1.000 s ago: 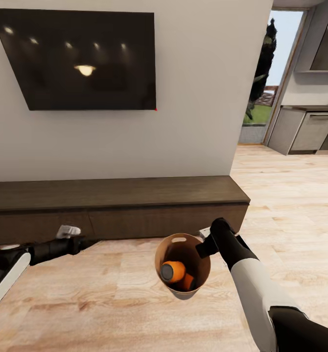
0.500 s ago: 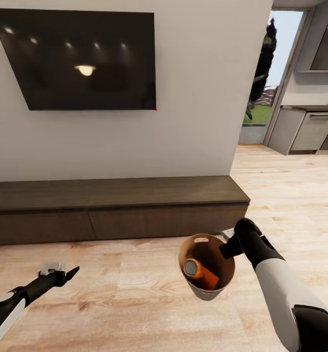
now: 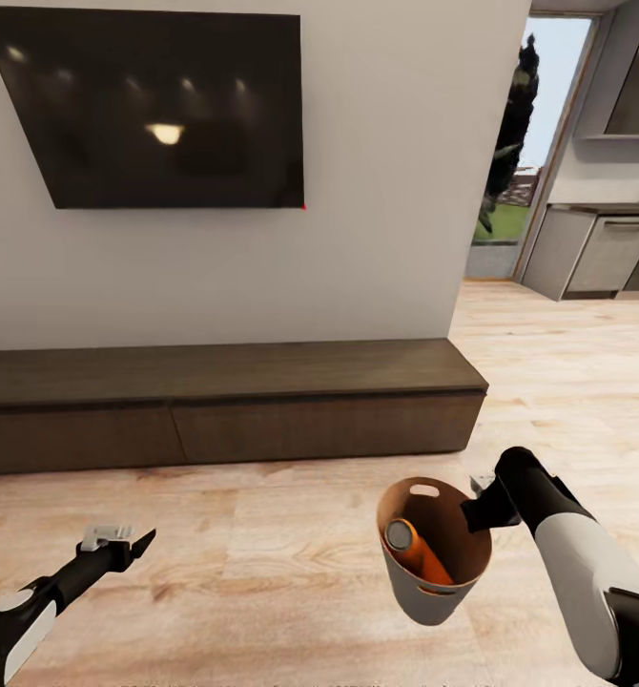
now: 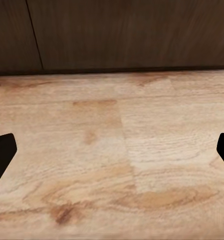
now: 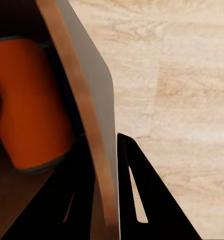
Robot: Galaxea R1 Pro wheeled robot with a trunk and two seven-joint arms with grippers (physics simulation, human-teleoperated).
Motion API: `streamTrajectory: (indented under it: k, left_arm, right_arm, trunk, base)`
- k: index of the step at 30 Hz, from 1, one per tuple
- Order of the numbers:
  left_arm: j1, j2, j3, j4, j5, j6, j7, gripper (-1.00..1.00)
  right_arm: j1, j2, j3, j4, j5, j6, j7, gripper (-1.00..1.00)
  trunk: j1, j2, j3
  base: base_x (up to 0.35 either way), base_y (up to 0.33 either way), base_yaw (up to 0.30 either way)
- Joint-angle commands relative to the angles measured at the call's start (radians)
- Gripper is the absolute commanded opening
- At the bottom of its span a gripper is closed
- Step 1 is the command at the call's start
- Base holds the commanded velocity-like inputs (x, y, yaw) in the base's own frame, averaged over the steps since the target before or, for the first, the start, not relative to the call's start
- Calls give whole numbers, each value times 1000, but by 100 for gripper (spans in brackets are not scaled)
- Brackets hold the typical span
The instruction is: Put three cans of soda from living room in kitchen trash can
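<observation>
From the head camera, the right gripper clamps the rim of the small round grey bin with a tan-brown inside, held above the pale wooden floor. An orange soda can with a silvery top lies tilted inside. The left gripper hangs low before the long dark low cabinet.

At the left wrist, its dark fingertips stand wide apart, holding nothing.

At the right wrist, two black fingers pinch the bin wall, the orange can just inside.

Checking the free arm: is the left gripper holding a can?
No. The left gripper is open, with bare wooden floor between its fingertips.
</observation>
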Motion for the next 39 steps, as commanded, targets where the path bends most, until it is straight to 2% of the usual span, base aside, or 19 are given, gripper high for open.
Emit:
streamTrajectory:
  k: [1, 4, 9, 30, 39]
  left_arm:
    - [0, 0, 0, 1, 0, -1, 0, 100]
    - [0, -1, 1, 2, 0, -2, 0, 100]
    - [0, 0, 1, 4, 0, -3, 1, 100]
    - [0, -1, 0, 5, 0, -4, 1, 100]
    - [1, -1, 0, 5, -1, -4, 1, 100]
  right_arm:
    - [-1, -7, -4, 7, -48, 2, 7, -100]
    - [-1, -23, -5, 20, -71, -14, 8, -100]
    - [-1, -32, -4, 26, -93, -31, 8, -100]
    - [0, -33, -2, 28, -99, -48, 8, -100]
    - [0, -33, -2, 28, -99, -48, 8, -100]
  trunk:
    - [4, -7, -3]
    - [15, -28, -12]
    - [15, -28, -12]
    - [96, -175, -78]
    - [100, -178, -113]
  base:
    - [0, 0, 0]
    - [0, 0, 0]
    - [0, 0, 0]
    - [0, 0, 0]
    - [0, 0, 0]
